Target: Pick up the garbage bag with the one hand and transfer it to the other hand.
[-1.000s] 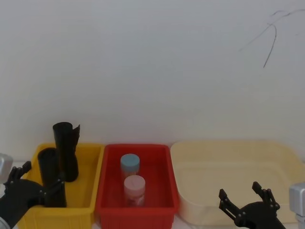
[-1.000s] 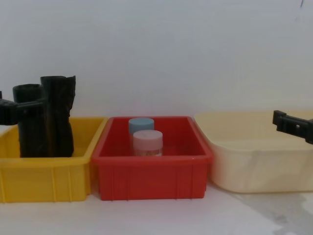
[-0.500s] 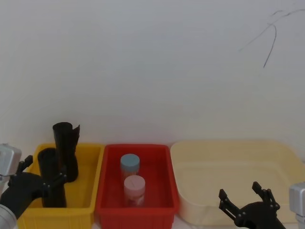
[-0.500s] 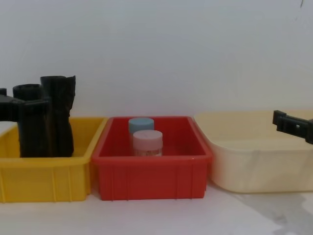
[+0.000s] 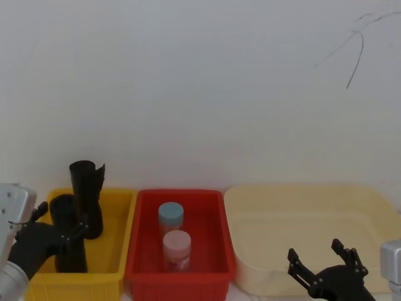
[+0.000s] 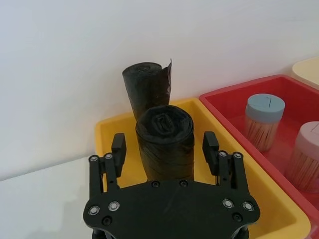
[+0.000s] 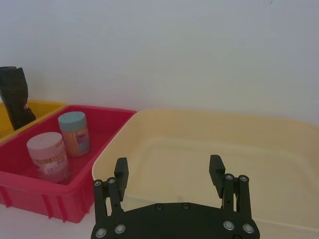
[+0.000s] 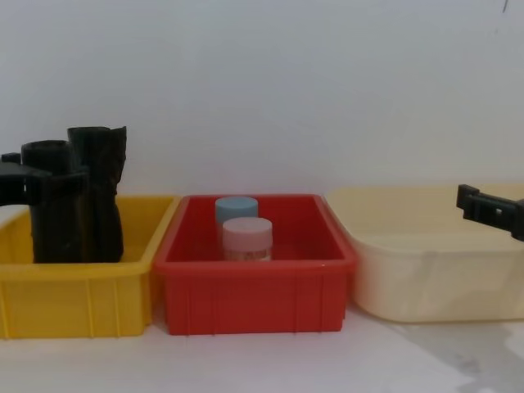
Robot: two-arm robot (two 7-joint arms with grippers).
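Observation:
The garbage bag (image 5: pixel 64 212) is a tall black roll standing upright at the front of the yellow bin (image 5: pixel 119 233), also seen from the side (image 8: pixel 54 225). My left gripper (image 5: pixel 61 222) is open around its upper part. In the left wrist view its fingers (image 6: pixel 118 148) stand on either side of the roll (image 6: pixel 164 144) with a small gap on each side. From the chest the left gripper (image 8: pixel 45 182) crosses the roll near its top. My right gripper (image 5: pixel 314 251) hangs open and empty at the near edge of the cream tub (image 5: pixel 313 213).
A second black roll with a loose flap (image 5: pixel 88 188) stands just behind the garbage bag in the same bin. The red bin (image 5: pixel 141 251) in the middle holds a blue-lidded jar (image 5: pixel 170 216) and a pink-lidded jar (image 5: pixel 177 246). A white wall is close behind.
My left gripper has moved forward and up so that its open fingers now straddle the front roll's upper part. The rolls and the right gripper have not moved.

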